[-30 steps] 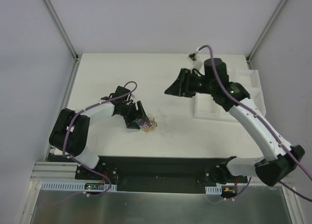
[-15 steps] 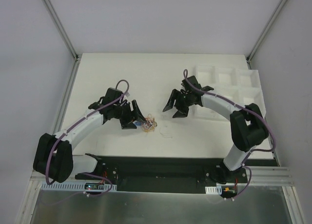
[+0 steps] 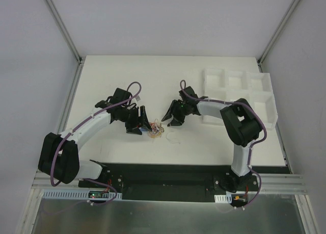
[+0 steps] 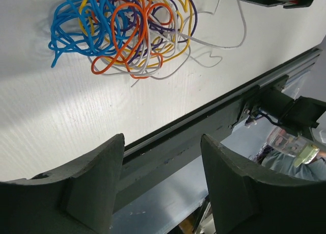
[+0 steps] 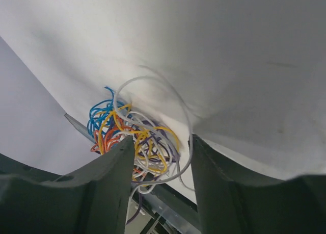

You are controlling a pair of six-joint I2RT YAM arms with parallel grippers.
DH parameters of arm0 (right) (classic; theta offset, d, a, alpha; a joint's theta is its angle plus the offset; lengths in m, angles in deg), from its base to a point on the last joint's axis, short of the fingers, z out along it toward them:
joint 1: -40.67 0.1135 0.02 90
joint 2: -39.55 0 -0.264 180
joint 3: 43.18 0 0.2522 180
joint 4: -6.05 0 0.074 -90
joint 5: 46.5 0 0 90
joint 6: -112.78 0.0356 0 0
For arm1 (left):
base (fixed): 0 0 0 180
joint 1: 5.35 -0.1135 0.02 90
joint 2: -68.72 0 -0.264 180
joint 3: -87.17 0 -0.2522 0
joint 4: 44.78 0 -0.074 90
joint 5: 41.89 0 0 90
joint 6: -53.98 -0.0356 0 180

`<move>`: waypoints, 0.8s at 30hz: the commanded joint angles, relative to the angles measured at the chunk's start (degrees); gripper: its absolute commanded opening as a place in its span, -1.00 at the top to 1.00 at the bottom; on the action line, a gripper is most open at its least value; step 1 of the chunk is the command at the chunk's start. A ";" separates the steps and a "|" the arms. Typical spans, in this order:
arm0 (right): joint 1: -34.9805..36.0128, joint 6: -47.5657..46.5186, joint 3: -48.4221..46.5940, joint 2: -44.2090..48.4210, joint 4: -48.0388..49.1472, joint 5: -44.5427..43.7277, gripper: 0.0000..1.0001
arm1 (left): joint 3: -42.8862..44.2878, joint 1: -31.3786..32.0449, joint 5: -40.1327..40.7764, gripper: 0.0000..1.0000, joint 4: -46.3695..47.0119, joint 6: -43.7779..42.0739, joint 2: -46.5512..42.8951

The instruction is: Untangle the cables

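Cables (image 3: pixel 155 129) in blue, orange, yellow, purple and white lie in one curly knot on the tabletop (image 3: pixel 112 76), about midway between its side edges and nearer the near edge than the far one. One pale loop (image 3: pixel 173 138) trails out towards the right edge. The left arm (image 3: pixel 89 124) and right arm (image 3: pixel 209 106) flank the knot, each with jaws spread and a pale strand between the right ones. The left jaws sit just beside the bundle, the right ones near it. On this showing the untangling has hardly begun and the step in hand is the approach. The next move calls for pinching a single strand at the knot's edge while the other arm pins the rest. No brand, label or writing can be read.
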 commanded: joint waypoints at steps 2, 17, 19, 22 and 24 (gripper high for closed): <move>3.00 1.73 0.25 0.23 5.53 1.49 0.55 | 1.77 0.81 0.08 -0.19 -4.54 -5.84 0.79; 4.58 0.24 -0.44 27.22 -11.16 -7.49 1.00 | 11.96 3.44 6.49 -0.39 -5.86 -13.41 18.44; 4.49 0.24 -1.93 27.92 -11.17 -5.65 1.00 | 14.41 5.55 7.20 -0.45 -4.98 -13.58 22.13; 4.58 -1.78 -7.63 28.27 -14.49 -2.22 1.00 | 17.41 6.35 9.04 -0.44 -4.89 -11.75 29.42; 4.58 -4.84 -12.11 29.32 -17.40 -1.51 1.00 | 18.99 6.00 9.40 -0.40 -5.07 -10.95 32.33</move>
